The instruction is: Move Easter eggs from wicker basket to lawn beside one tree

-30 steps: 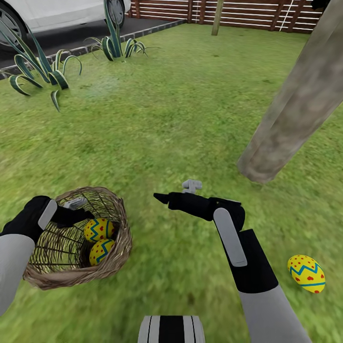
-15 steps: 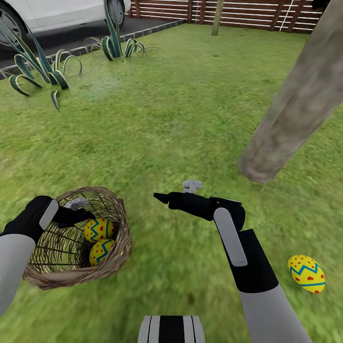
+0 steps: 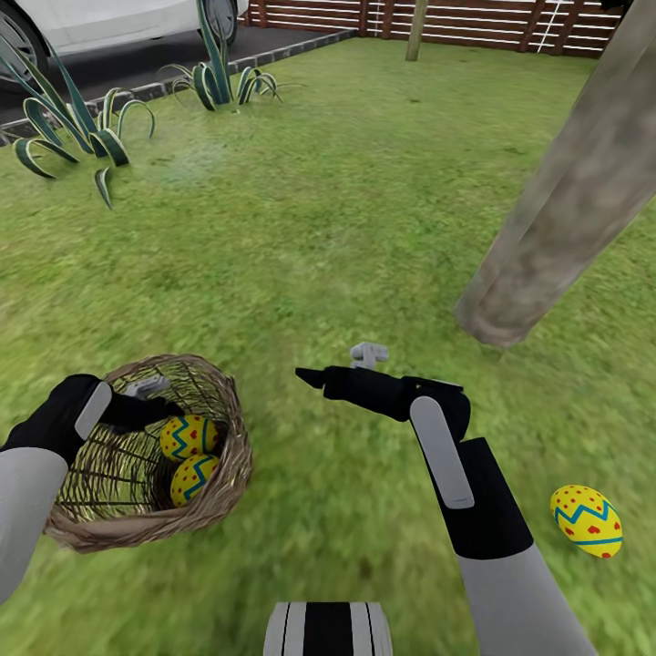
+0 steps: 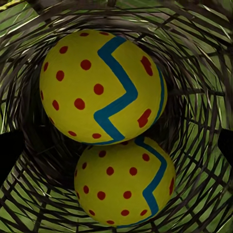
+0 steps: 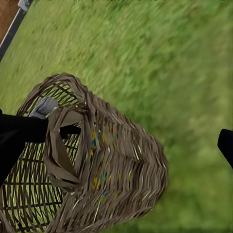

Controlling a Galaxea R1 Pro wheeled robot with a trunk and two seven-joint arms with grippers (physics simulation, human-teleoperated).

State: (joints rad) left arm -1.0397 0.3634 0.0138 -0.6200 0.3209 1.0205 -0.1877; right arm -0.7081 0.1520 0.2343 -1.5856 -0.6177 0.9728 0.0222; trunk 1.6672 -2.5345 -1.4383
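The wicker basket (image 3: 146,536) stands on the lawn (image 3: 310,237) at the lower left, holding two Easter eggs (image 3: 189,436) (image 3: 193,479). My left gripper (image 3: 169,412) reaches inside it, open, just beside the upper egg. The left wrist view shows both eggs (image 4: 102,87) (image 4: 124,182) close up between the spread dark fingertips (image 4: 7,150), against the basket's weave (image 4: 204,58). A third egg (image 3: 586,520) lies on the grass at the lower right, near the tree (image 3: 556,228). My right gripper (image 3: 305,376) hovers open and empty over the grass, right of the basket (image 5: 121,165).
Spiky plants (image 3: 82,128) (image 3: 219,82) line the dark driveway edge at the far left, with a white car (image 3: 100,23) behind. A brown slat fence (image 3: 492,23) and a thin trunk (image 3: 417,32) close the far side. Open grass spreads around the thick trunk.
The whole head view has shifted slightly, so the camera moved a little. The left gripper dipped a touch deeper into the basket. The eggs and the right arm stayed put.
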